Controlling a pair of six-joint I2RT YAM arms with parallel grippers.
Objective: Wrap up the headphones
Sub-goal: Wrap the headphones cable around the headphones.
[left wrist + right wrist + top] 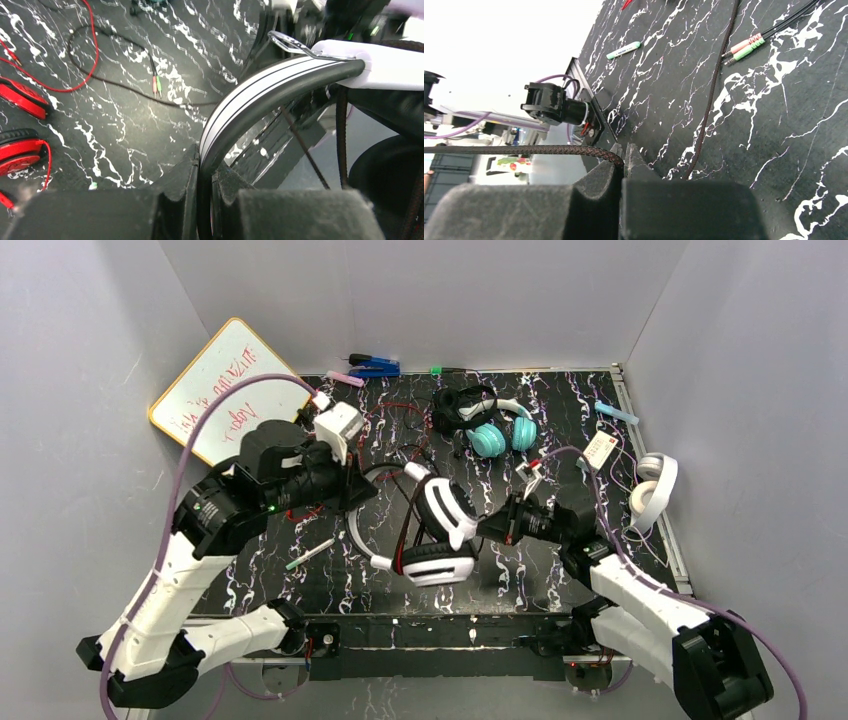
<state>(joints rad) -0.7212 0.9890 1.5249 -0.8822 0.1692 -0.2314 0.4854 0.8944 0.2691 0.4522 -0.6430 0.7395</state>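
The white-and-black headphones [440, 530] are lifted over the middle of the table. My left gripper [356, 494] is shut on their striped headband [260, 100], which runs up from between the jaws of the left gripper [207, 167]. My right gripper [490, 528] sits just right of the cups. In the right wrist view the right gripper [624, 152] is shut on the headphones' braided cord [524, 149], which stretches off to the left. The red headphones [20, 150] lie beside the left arm. Teal headphones [500, 435], small black headphones [460, 405] and white headphones [655, 490] rest farther back and right.
A whiteboard [225, 380] leans at the back left. A blue tool [375, 365], a pink marker [345, 379] and a light-blue marker [615, 412] lie along the back edge. A green pen [310, 555] lies near the front left. Pink and green plugs [746, 47] trail on the tabletop.
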